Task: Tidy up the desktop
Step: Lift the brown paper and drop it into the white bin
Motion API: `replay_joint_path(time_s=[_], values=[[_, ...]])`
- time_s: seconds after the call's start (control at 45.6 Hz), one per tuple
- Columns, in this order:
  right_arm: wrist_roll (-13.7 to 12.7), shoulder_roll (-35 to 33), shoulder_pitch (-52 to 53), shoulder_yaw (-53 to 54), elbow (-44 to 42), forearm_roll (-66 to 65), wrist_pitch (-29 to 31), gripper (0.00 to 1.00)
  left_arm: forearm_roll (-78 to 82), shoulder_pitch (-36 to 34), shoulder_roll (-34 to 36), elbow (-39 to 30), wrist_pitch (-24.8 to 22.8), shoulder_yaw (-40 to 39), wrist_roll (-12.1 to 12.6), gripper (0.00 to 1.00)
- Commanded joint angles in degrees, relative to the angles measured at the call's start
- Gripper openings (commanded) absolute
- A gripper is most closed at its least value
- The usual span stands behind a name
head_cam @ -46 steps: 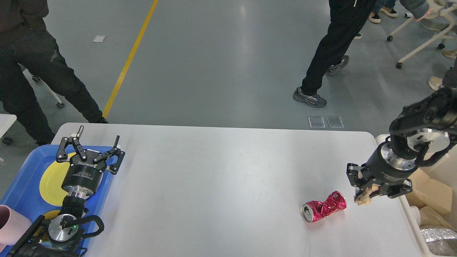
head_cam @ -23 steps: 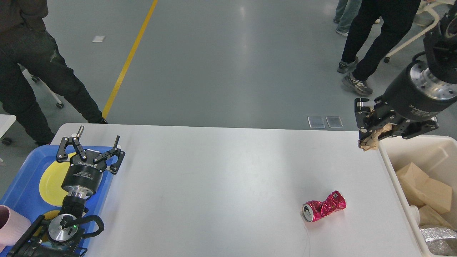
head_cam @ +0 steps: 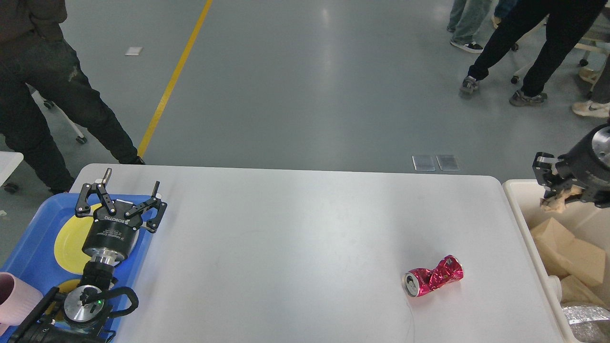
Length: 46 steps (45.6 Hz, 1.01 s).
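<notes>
Since a moment ago your right claw (head_cam: 558,193), pinching a crumpled brown paper wad (head_cam: 555,202), has swung over the cream bin (head_cam: 517,200), while your left claw (head_cam: 119,197) hangs spread; on the worktop (head_cam: 286,247) only the crushed red can (head_cam: 432,282) remains.

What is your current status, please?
Left gripper open over blue tray. Right gripper shut on crumpled paper, above bin. Crushed red can on desktop.
</notes>
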Motion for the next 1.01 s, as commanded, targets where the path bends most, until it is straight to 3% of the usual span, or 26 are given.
replay_joint_path(time_s=[0.0,0.241,0.438,0.548,0.68,0.833,0.987], values=[[0.0,-6.9,-13.9,2.9,-10.4,-0.8,-2.5,0.0,-0.1,0.0,0.0,0.0,0.1,0.0,0.0,0.97],[0.1,-9.8,-37.8,11.1,-29.4,-1.0,-3.2,0.0,0.0,0.0,0.0,0.0,0.0,0.0,0.0,0.97],[0.0,-8.9,-61.2,25.3,-51.8,-1.0,-3.2,0.0,-0.1,0.0,0.0,0.0,0.0,0.0,0.0,0.97],[0.0,-4.8,-74.3,33.3,-67.8,-1.0,-3.4,0.0,-0.1,0.0,0.0,0.0,0.1,0.0,0.0,0.97],[0.1,2.2,-85.5,34.8,-82.3,-1.0,-5.0,0.0,0.0,0.0,0.0,0.0,0.0,0.0,0.0,0.97],[-0.1,4.6,-89.2,34.7,-84.9,-1.0,-8.8,0.0,0.0,0.0,0.0,0.0,0.0,0.0,0.0,0.97],[-0.2,4.7,-89.9,34.7,-84.9,-1.0,-9.0,0.0,-0.1,0.0,0.0,0.0,0.0,0.0,0.0,0.97]])
